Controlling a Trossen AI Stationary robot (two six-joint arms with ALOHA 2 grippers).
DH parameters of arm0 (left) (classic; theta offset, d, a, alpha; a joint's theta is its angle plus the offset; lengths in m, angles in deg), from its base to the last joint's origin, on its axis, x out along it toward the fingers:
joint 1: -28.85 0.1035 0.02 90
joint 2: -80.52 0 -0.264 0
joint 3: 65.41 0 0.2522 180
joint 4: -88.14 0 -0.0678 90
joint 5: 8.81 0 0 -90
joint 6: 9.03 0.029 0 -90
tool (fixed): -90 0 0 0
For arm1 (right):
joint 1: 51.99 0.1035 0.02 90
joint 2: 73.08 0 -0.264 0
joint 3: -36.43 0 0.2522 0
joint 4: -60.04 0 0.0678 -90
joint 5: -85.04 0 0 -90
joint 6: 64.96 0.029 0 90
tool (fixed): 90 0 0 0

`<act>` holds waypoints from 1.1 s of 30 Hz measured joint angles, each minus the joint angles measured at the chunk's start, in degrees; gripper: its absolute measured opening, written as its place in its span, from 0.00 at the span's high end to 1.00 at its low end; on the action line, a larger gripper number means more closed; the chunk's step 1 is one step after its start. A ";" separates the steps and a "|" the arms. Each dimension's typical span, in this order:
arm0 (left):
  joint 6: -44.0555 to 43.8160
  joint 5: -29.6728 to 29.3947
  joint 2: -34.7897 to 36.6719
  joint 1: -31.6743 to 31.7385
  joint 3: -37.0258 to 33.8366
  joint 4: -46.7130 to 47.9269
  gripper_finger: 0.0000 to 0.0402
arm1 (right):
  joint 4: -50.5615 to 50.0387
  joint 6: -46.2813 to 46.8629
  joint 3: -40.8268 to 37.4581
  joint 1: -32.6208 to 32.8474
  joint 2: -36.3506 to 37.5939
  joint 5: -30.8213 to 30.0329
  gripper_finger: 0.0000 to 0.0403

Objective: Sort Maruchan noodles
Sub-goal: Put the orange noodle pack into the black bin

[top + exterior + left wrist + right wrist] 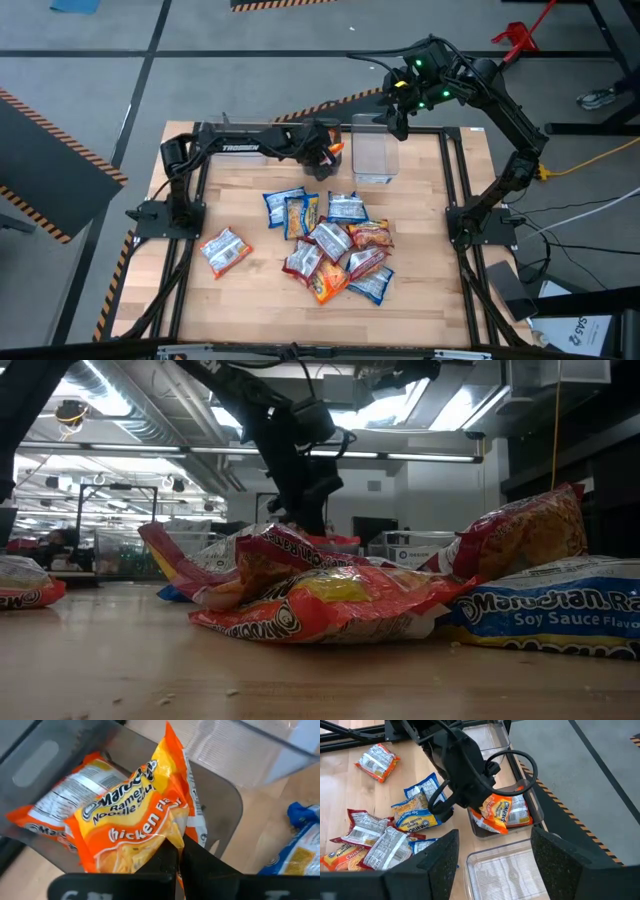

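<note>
My left gripper point(325, 155) is shut on an orange Maruchan noodles packet point(502, 812) and holds it inside a clear bin point(522, 827) near the table's far edge. A second clear bin point(375, 160) stands just to the right of it. More noodle packets, blue, red and orange, lie in a pile point(330, 240) at the table's middle. One packet point(224, 250) lies apart toward the left. My right gripper point(397, 118) hangs open high above the bins at the far right, with nothing between its fingers point(440, 855). My left gripper pinches one edge of the orange packet point(170, 837) between its two fingers. The fingers slant down from the table's left. The packet point(130, 820) stands out tilted beyond the fingertips inside the bin. Whether it touches the bin's floor, I cannot tell.
A dark frame rail point(455, 190) runs along the table's right side and another along the far edge. A third clear bin point(495, 735) stands beyond the left arm. Bare wood lies at the near left point(240, 300) and to the right of the pile point(425, 250).
</note>
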 joint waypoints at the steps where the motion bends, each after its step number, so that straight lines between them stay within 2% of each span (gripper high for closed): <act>1: -1.07 0.04 0.00 0.00 0.00 0.07 0.98 | -0.01 0.00 0.00 0.00 0.00 0.01 0.42; 5: -3.40 -0.06 -0.99 0.17 0.00 0.89 0.90 | -0.02 0.00 0.00 0.00 0.00 0.03 0.42; 10: -3.76 4.73 -2.80 0.51 0.06 0.88 0.82 | -0.04 -0.02 0.00 0.00 0.00 0.03 0.42; 14: -3.70 5.09 -3.08 0.52 0.17 0.81 0.78 | -0.03 -0.04 0.00 0.00 0.00 0.05 0.42; 18: -3.76 5.82 -3.13 1.26 0.15 0.68 0.77 | -0.02 -0.07 0.00 0.00 0.00 0.06 0.42; 26: -7.85 12.80 -0.49 3.83 0.98 1.74 0.77 | -0.04 -0.06 0.00 0.00 0.00 0.17 0.42; 29: -7.99 12.65 3.63 4.74 1.88 1.77 0.77 | 0.85 -0.20 -0.92 0.04 -0.11 0.67 0.42; 33: -7.70 9.59 7.63 4.96 1.97 2.20 0.77 | 5.42 0.11 -7.14 0.07 -0.33 1.86 0.42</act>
